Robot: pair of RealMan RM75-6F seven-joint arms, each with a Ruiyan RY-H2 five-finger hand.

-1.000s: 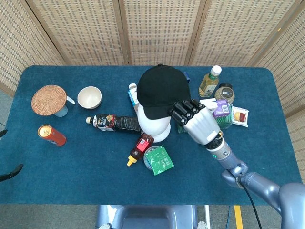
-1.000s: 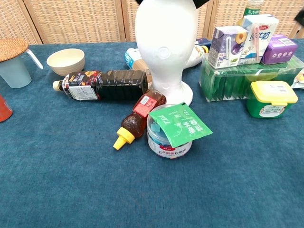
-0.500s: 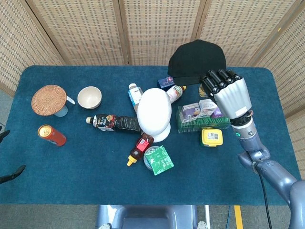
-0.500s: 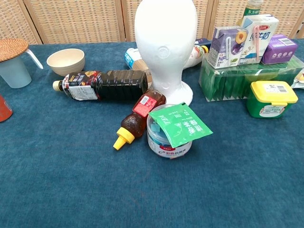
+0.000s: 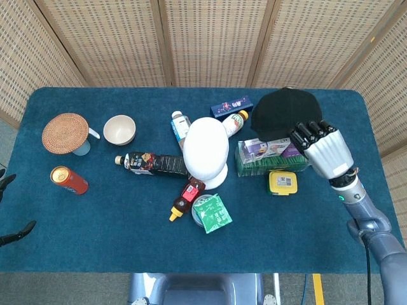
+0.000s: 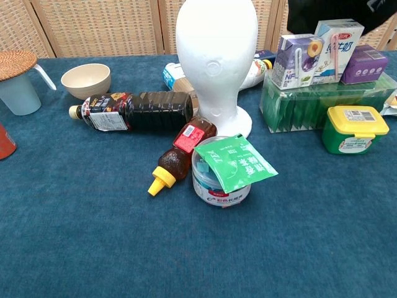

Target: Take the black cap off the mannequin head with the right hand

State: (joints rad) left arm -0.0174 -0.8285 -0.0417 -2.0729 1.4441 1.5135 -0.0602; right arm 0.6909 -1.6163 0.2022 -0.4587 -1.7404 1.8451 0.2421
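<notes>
Holding the black cap (image 5: 282,112) in the right hand (image 5: 321,147), fingers (image 5: 309,133) curled over its near right edge, at the right of the table (image 5: 95,216). Hanging there off the white mannequin head (image 5: 205,151), which is standing bare and upright near the middle, well apart from the cap and to its left. Hovering above the small cartons (image 5: 270,147) sitting on the green box (image 5: 270,166), with the cap showing in the chest view only as a dark shape (image 6: 335,13) along the top right edge. Lying just left of the mannequin base: a dark sauce bottle (image 5: 153,163) on its side. Lying just near of that base: a smaller red-labelled bottle (image 5: 186,196) with a yellow cap, and beside it a round tub (image 5: 210,213) with a green packet across its top. Sitting near the green box: a yellow-lidded container (image 5: 283,182). Standing at the far left: a cream bowl (image 5: 119,129), a mug under a woven coaster (image 5: 65,132), and an orange can (image 5: 68,180). Showing only dark tips at the left edge for the left hand (image 5: 14,232); it is open.
</notes>
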